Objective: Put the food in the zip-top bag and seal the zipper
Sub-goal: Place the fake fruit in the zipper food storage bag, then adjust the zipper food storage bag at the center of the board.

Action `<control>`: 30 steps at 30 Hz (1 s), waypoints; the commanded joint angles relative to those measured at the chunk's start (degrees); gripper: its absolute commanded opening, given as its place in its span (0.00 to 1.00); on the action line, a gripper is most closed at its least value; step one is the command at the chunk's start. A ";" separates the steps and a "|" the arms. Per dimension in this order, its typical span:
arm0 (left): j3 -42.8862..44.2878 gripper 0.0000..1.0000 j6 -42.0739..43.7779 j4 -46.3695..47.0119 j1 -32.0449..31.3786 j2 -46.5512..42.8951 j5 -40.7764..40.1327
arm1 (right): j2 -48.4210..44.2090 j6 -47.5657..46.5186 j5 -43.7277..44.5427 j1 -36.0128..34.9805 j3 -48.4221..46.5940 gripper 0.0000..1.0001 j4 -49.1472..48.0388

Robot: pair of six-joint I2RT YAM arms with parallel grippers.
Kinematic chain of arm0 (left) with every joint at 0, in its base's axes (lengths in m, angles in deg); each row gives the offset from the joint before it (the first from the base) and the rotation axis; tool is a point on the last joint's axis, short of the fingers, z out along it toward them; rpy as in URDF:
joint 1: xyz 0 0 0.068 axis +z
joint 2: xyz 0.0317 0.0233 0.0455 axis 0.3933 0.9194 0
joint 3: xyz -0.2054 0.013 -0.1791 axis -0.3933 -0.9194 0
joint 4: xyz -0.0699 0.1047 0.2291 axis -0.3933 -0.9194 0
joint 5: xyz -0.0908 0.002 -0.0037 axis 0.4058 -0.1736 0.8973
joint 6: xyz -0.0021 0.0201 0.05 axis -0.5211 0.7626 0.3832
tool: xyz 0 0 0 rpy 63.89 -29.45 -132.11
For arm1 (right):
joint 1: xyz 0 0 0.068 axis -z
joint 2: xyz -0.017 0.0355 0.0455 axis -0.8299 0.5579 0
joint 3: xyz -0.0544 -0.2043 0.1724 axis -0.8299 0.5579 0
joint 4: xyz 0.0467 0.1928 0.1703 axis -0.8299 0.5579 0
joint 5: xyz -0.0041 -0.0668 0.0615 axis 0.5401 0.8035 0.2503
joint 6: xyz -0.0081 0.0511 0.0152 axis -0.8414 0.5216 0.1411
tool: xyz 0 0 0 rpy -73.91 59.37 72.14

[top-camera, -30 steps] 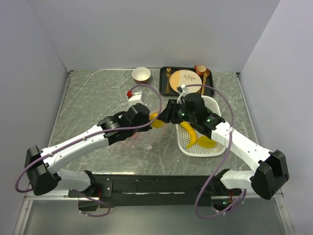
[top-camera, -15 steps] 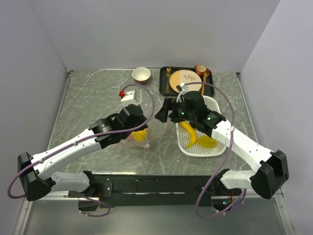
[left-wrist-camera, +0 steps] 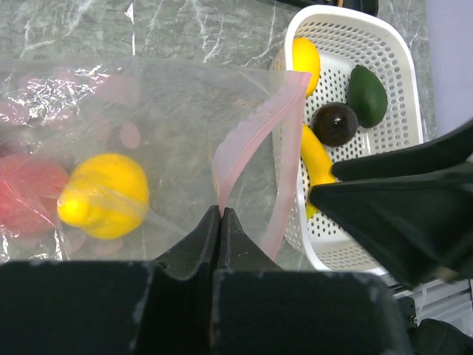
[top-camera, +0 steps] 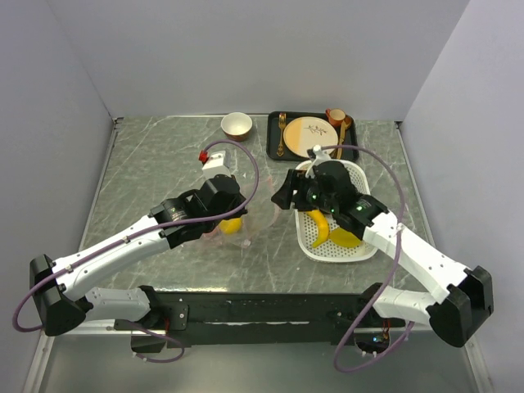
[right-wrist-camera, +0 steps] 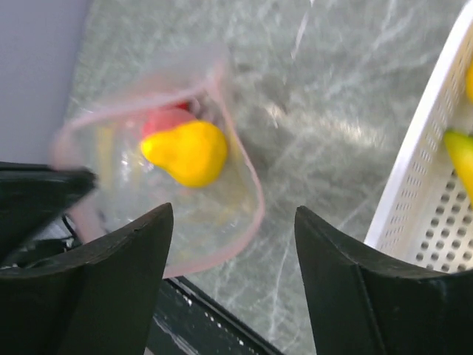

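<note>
My left gripper (left-wrist-camera: pixel 220 212) is shut on the pale pink zipper (left-wrist-camera: pixel 255 140) of the clear zip-top bag (left-wrist-camera: pixel 170 111), holding its mouth up. Inside the bag lie a yellow fruit (left-wrist-camera: pixel 103 196) and a red one (left-wrist-camera: pixel 26 200). My right gripper (right-wrist-camera: pixel 233 214) hangs open and empty just over the bag's mouth rim (right-wrist-camera: pixel 255 200), between the bag and the white basket (top-camera: pixel 360 252). More food is in the basket: a banana (left-wrist-camera: pixel 316 159), a dark purple ball (left-wrist-camera: pixel 334 123), a green piece (left-wrist-camera: pixel 367 92) and a yellow round fruit (left-wrist-camera: pixel 307 59).
At the back of the table, a dark tray (top-camera: pixel 273 135) carries a beige plate (top-camera: pixel 309 131), cutlery and a cup (top-camera: pixel 336 116). A small bowl (top-camera: pixel 237 124) stands to its left. Grey walls close in the table on three sides.
The yellow fruit that was at the bag's mouth between the grippers now lies inside the bag. My right gripper has opened and drawn back toward the basket. The left arm shifted only slightly left with the bag.
</note>
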 commanded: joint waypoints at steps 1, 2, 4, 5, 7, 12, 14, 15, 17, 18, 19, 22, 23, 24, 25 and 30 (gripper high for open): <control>2.33 0.01 -0.76 0.84 -0.01 -0.07 -1.63 | 1.67 2.93 -1.32 -0.33 2.11 0.72 -0.40; 2.25 0.01 -0.85 0.75 0.07 -0.07 -1.63 | 2.37 2.85 -1.15 -0.25 2.20 0.72 -0.66; 2.07 0.01 -0.94 1.01 -0.02 -0.24 -1.37 | 3.25 2.67 -1.76 -0.42 2.29 0.72 -1.36; 1.89 0.01 -0.77 1.10 -0.02 -0.33 -1.28 | 4.30 2.76 -1.93 -0.34 2.12 0.72 -1.71; 1.72 0.01 -0.94 1.01 -0.02 -0.33 -1.45 | 5.45 2.84 -4.21 -0.34 1.06 0.72 -2.33; 1.80 0.01 -0.76 0.57 0.07 -0.59 -1.71 | 10.72 2.93 -8.52 -0.33 -2.44 0.41 -5.50; 2.50 0.01 -0.76 -0.82 0.33 -1.21 -2.41 | 13.18 2.76 -10.63 -0.33 -4.47 0.16 -5.50; 2.86 0.01 -0.76 -1.44 0.68 -1.64 -2.77 | 13.71 2.67 -10.99 -0.42 -6.91 0.09 -5.50; 3.47 0.01 -0.42 -2.85 2.96 -4.10 -3.21 | 14.42 1.71 -11.25 -0.51 -9.91 0.00 -4.62; 3.65 0.01 0.11 -3.12 4.19 -5.15 -3.04 | 14.59 1.35 -11.17 -0.60 -13.58 0.00 -4.10; 3.82 0.01 0.64 -3.47 5.51 -7.95 -2.95 | 15.12 0.92 -11.16 -0.68 -15.62 0.00 -3.83; 5.31 0.01 3.18 -5.40 11.31 -12.53 -3.03 | 17.48 -0.32 -13.00 -0.95 -24.05 0.00 -2.69; 6.71 0.01 4.32 -6.45 13.41 -13.33 -3.38 | 18.37 -0.75 -15.62 -1.04 -26.16 0.00 -2.60; 7.68 0.01 4.77 -8.72 14.13 -13.95 -4.86 | 19.51 -0.93 -16.78 -1.82 -30.27 0.00 -2.68; 8.74 0.01 4.95 -10.31 14.57 -14.65 -5.75 | 21.95 -1.02 -17.75 -2.35 -32.40 0.00 -2.25; 11.65 0.01 3.55 -14.19 14.84 -16.85 -8.74 | 28.30 -2.52 -18.46 -6.48 -41.73 0.01 1.97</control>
